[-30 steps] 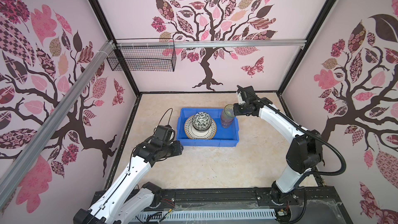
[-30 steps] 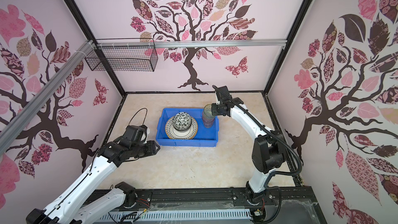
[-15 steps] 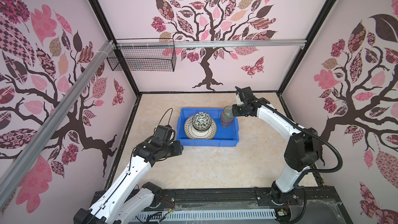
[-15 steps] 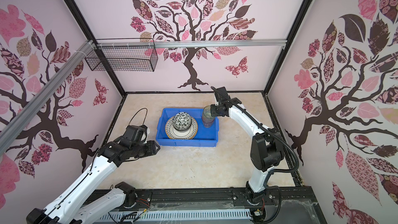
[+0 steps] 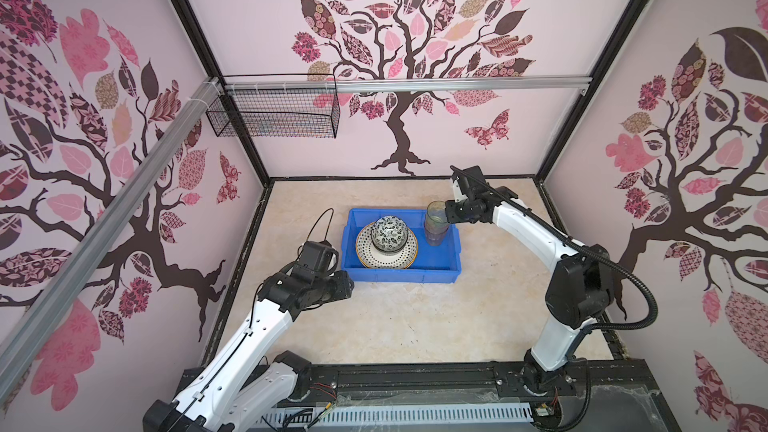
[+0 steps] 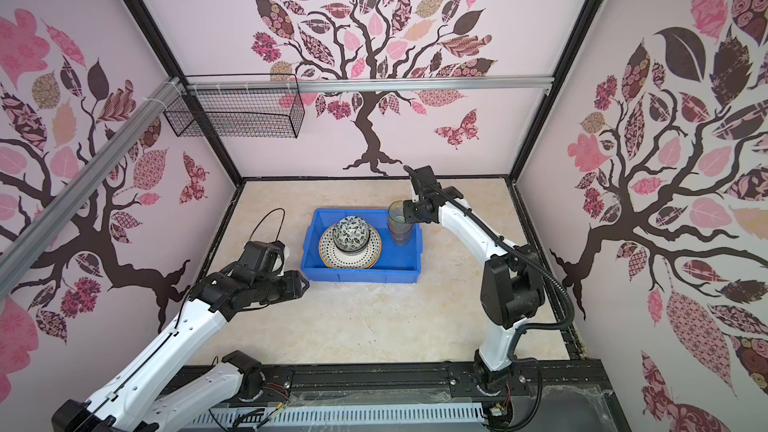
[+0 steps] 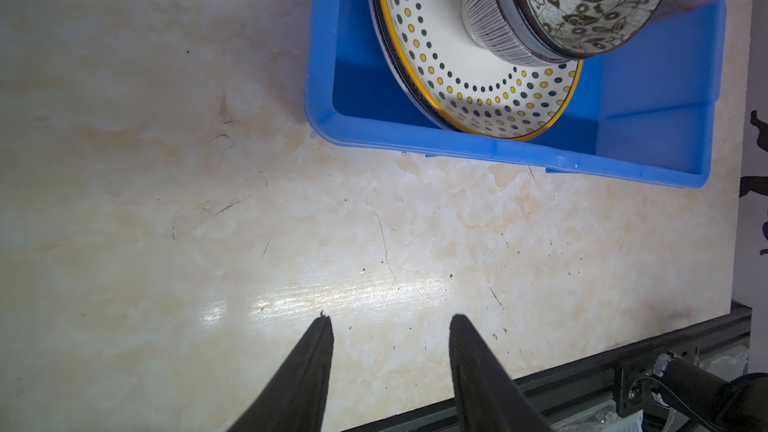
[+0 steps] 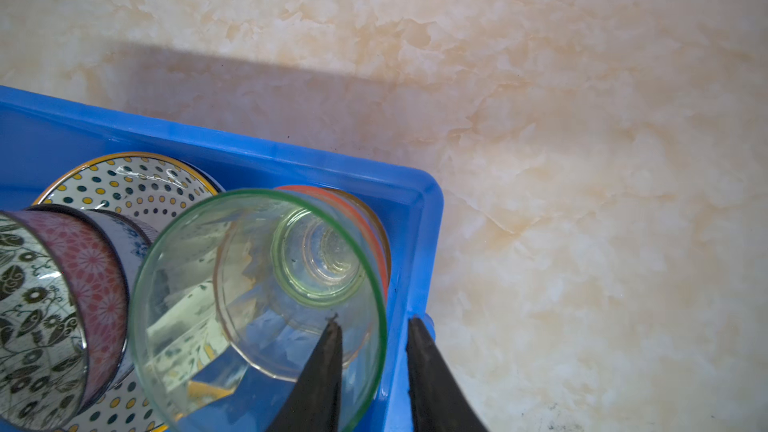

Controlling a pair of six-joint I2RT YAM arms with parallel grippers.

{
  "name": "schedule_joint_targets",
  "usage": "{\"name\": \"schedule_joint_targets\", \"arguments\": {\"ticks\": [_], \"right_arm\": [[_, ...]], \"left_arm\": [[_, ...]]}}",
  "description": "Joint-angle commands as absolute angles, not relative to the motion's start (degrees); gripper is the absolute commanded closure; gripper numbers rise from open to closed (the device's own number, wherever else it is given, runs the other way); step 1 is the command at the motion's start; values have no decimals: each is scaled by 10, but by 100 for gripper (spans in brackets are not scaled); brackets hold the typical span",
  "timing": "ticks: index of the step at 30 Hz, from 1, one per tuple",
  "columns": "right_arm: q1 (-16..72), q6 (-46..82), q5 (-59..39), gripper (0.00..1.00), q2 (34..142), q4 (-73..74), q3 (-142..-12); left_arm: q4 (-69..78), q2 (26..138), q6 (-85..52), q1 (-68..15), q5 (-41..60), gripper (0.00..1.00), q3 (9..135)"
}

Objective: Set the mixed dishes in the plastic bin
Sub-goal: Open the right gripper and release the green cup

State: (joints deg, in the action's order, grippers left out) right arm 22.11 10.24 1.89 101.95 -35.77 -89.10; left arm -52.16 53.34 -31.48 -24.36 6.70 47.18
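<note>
- The blue bin (image 5: 399, 275) sits mid-table (image 5: 415, 326), and every dish in view lies inside it
- A stack of plates (image 5: 365, 245), the dotted-rim one on top, fills its left half
- Nested bowls (image 8: 104, 268) stand on the plates, the black-white leafy bowl (image 5: 388, 232) uppermost
- Three nested cups (image 5: 435, 224) stand upright in the bin's far right corner
- The right gripper (image 8: 372, 320) straddles the wall of the green-rimmed cup (image 8: 178, 305), one finger inside and one outside
- Its jaws are narrowly parted and neither pad seems to press, though clear plastic makes this hard to judge
- The left gripper (image 7: 391, 317) hovers over bare table beside the bin's near left corner, jaws moderately apart, holding nothing
</note>
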Motion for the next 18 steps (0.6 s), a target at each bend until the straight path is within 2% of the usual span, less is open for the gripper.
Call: {"name": "schedule_joint_targets", "arguments": {"ticks": [1, 11, 18], "right_arm": [[224, 100, 31, 66, 1017, -374, -915], [224, 98, 38, 55, 966, -339, -895], [225, 95, 65, 47, 889, -250, -816]], "left_arm": [[-507, 537, -310, -242, 60, 50, 475], [-495, 564, -296, -242, 40, 50, 507], [-453, 596, -276, -241, -7, 50, 542]]}}
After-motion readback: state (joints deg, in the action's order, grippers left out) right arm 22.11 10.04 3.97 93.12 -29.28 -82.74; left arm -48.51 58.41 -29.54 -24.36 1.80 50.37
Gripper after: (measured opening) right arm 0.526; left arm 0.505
